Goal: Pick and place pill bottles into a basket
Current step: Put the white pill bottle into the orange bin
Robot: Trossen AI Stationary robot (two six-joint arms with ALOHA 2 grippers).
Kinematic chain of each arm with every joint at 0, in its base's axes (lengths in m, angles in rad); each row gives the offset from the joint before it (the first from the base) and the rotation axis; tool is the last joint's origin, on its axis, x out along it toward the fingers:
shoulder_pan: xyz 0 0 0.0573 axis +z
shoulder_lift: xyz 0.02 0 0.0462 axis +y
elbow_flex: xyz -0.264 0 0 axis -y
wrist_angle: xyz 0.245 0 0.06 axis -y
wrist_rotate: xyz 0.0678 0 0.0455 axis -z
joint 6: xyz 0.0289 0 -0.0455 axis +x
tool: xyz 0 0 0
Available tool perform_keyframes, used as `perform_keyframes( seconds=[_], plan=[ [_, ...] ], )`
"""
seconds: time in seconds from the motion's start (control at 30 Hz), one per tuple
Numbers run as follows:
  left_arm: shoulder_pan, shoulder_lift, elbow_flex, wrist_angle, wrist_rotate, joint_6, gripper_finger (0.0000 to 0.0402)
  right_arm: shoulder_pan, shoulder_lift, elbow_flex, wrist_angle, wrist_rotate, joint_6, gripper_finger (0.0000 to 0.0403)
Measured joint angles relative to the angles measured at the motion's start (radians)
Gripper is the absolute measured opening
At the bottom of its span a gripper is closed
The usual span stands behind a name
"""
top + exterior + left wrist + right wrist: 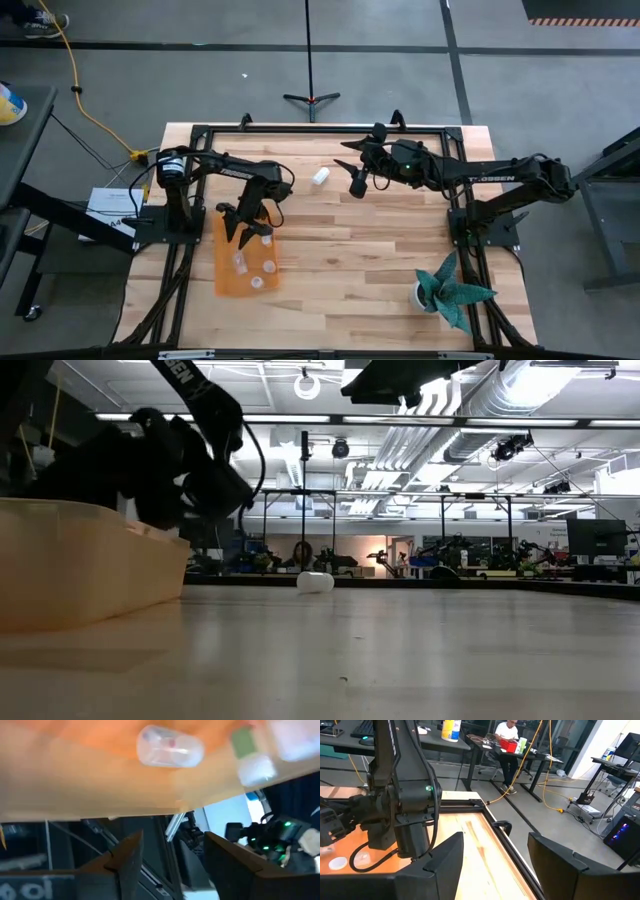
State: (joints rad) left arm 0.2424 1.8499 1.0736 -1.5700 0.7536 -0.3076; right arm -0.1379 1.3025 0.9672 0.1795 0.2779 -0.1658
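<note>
A: From above we see the left gripper (pixel 243 226) spread empty over the translucent orange rectangular basket (pixel 226 282), four small white-capped pill bottles (pixel 256 282) inside.

B: Low view adds one white bottle (pixel 314 582) lying on the table. Right gripper (pixel 358 182) parted, empty.

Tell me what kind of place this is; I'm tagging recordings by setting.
Probably a robotics lab or workshop: exposed ceiling ducts, rows of other robot rigs behind the table, and a person at a cluttered desk.

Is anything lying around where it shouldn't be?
Yes. One pill bottle lies on its side on the bare table, away from the basket that holds the other bottles. It is near the right gripper. The left gripper is over the basket.
</note>
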Motion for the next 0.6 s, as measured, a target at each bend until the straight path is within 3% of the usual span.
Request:
perform_keyframes(
  seconds=[0.1, 0.23, 0.37, 0.47, 0.6],
  plan=[
    [0.0, -0.025, 0.055, -0.002, -0.026, 0.05, 0.023, 0.0, 0.0, 0.0, 0.001, 0.001, 0.0, 0.0211],
    [0.0, -0.087, 0.156, 0.0, -0.135, 0.097, 0.0213, 0.0, 0.0, 0.0, 0.005, 0.027, 0.0, 0.0209],
    [-0.001, -0.181, 0.263, 0.028, -0.351, 0.122, 0.0197, 0.0, 0.0, 0.0, -0.001, 0.071, -0.034, 0.0209],
    [-0.002, -0.276, 0.296, 0.185, -0.524, 0.12, 0.0187, 0.0, 0.0, 0.0, -0.012, 0.084, -0.061, 0.0209],
    [-0.011, -0.423, 0.248, 0.49, -0.571, 0.186, 0.018, -0.022, 0.0, 0.0, -0.075, 0.032, -0.144, 0.0209]
  ],
)
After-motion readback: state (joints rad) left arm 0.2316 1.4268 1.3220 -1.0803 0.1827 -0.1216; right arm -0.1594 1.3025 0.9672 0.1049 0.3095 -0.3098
